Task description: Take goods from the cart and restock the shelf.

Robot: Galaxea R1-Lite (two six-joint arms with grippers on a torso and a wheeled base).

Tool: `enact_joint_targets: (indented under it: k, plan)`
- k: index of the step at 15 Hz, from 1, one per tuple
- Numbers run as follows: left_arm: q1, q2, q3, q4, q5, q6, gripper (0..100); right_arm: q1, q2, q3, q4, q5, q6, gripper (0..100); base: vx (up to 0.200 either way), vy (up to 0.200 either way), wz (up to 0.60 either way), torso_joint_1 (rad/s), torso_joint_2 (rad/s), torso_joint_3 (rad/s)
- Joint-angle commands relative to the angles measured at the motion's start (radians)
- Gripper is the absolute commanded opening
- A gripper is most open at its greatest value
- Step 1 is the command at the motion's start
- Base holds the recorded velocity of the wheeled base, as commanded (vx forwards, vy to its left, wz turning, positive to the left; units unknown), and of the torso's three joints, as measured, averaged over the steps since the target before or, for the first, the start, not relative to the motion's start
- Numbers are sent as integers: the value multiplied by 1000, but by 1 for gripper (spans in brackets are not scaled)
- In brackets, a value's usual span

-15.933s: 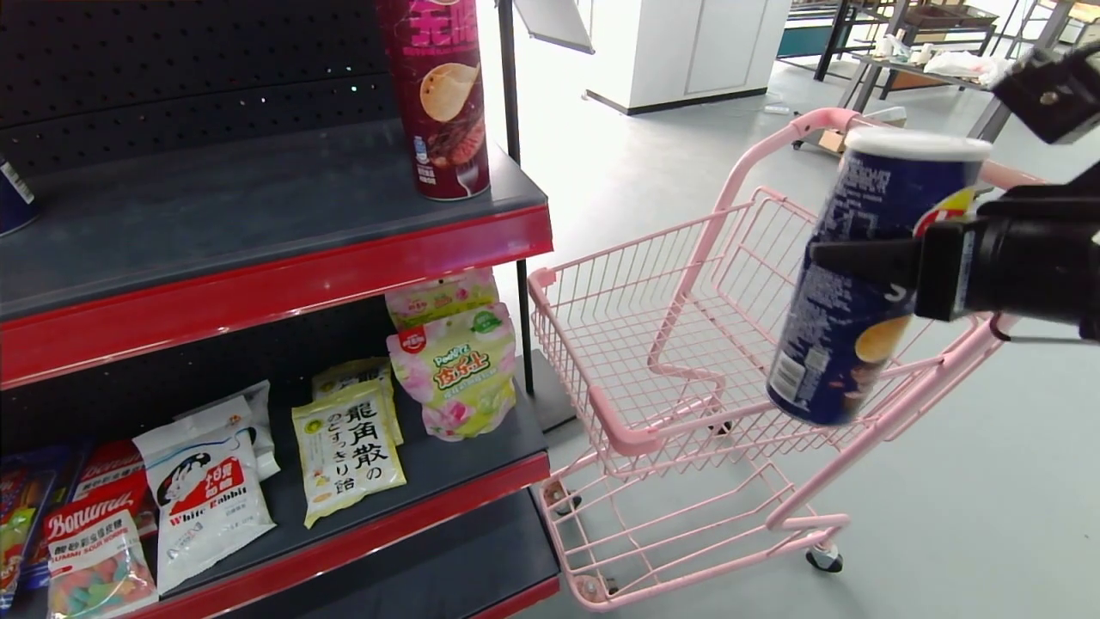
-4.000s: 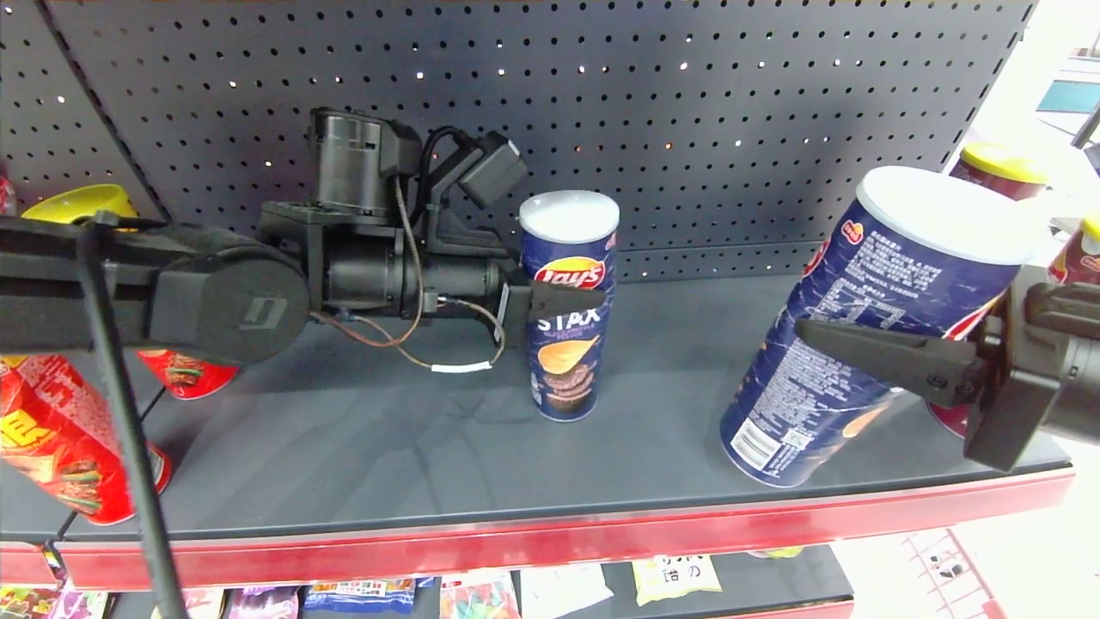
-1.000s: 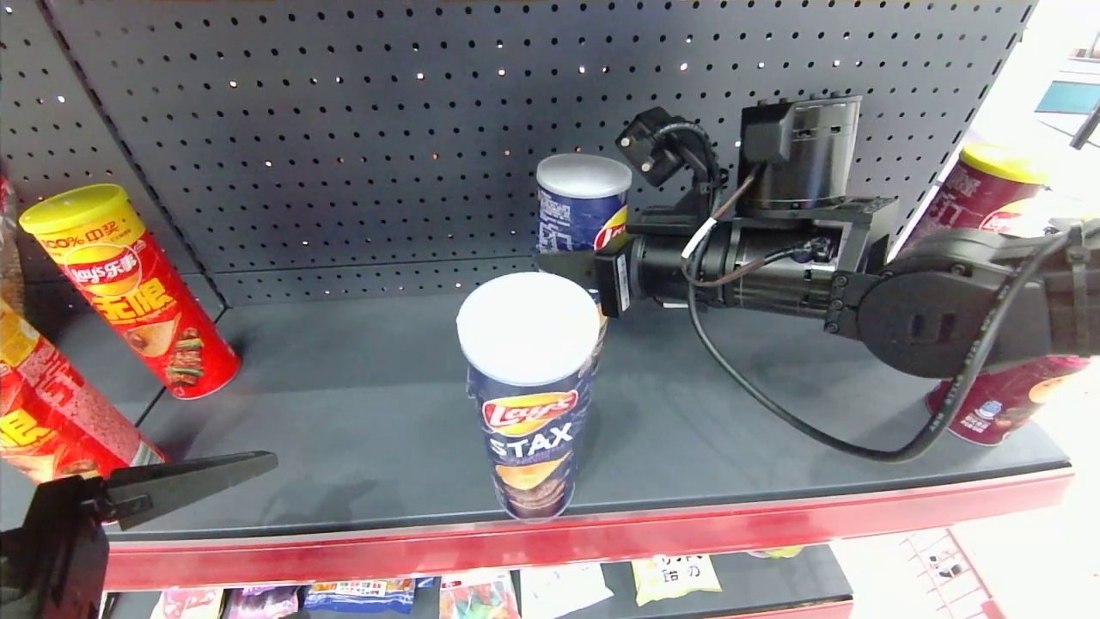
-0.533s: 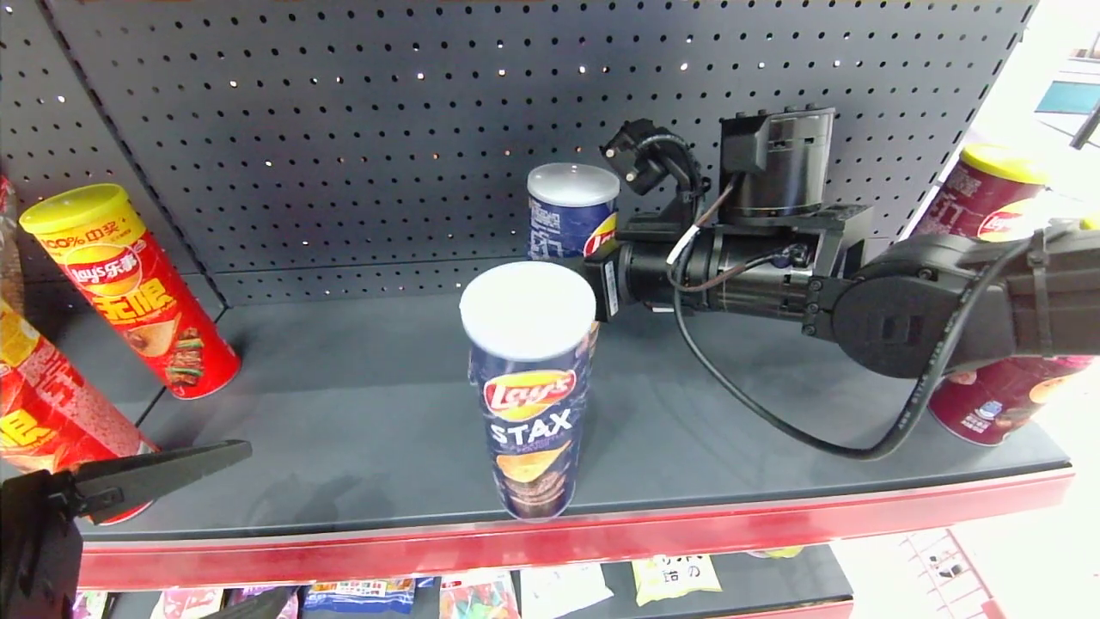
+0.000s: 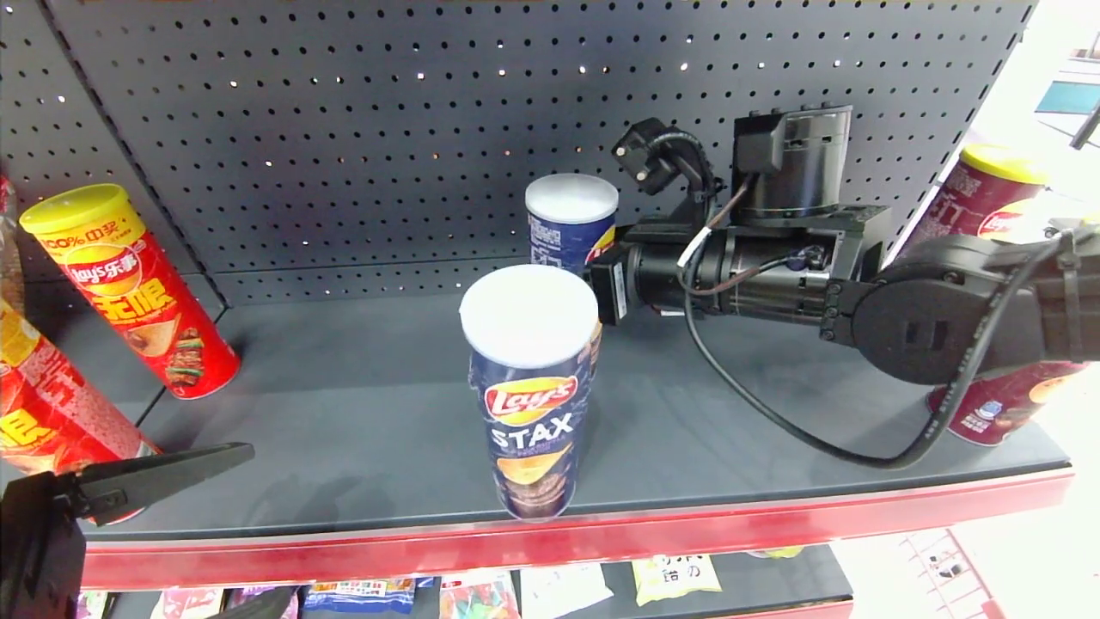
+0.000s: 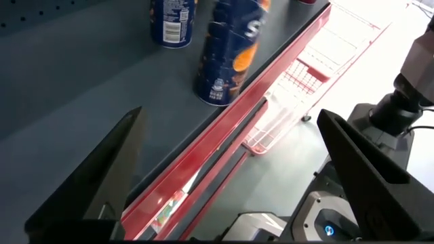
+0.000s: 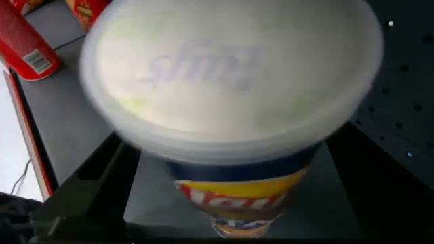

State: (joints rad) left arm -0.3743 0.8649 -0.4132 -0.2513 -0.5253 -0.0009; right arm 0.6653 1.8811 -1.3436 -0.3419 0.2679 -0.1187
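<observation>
Two blue chip cans with white lids are on the upper shelf (image 5: pixel 361 413). The front can (image 5: pixel 531 387) stands upright at the shelf's red front edge. Right behind it, my right gripper (image 5: pixel 571 258) is open around the rear can (image 5: pixel 569 215), which is upright; its base is hidden by the front can. In the right wrist view the rear can (image 7: pixel 234 88) sits between my dark fingers (image 7: pixel 88 196). My left gripper (image 6: pixel 230 115) is open with nothing between its fingers, low and left of the front can (image 6: pixel 227 54), outside the shelf edge; one finger (image 5: pixel 163 477) shows.
Red cans with yellow lids (image 5: pixel 129 292) lean at the shelf's left end, and maroon cans (image 5: pixel 988 215) stand at its right end behind my right arm. A pegboard wall (image 5: pixel 344 129) backs the shelf. Snack bags (image 5: pixel 481 593) lie on the shelf below. The pink cart (image 6: pixel 305 88) stands beside the shelf.
My right gripper has lowered the rear blue can a little behind the front can. The left gripper has stayed low at the left, nearly still.
</observation>
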Motion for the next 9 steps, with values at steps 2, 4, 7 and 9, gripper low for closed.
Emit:
enact_joint_targets:
  k: [2, 4, 7, 9]
  plan:
    - [0, 13, 1, 0, 1, -1, 100, -1, -92, 86, 0, -1, -1, 100, 0, 0, 0, 0, 0, 0]
    - [0, 26, -1, 0, 1, 1, 100, -9, -143, 152, 0, -7, -1, 100, 0, 0, 0, 0, 0, 0]
    - [0, 48, -12, -2, -1, 2, 100, -53, -223, 264, -2, -56, 5, 100, 0, 0, 0, 0, 0, 0]
    - [0, 55, -10, -2, -1, 4, 100, -78, -293, 347, -2, -58, 10, 100, 0, 0, 0, 0, 0, 0]
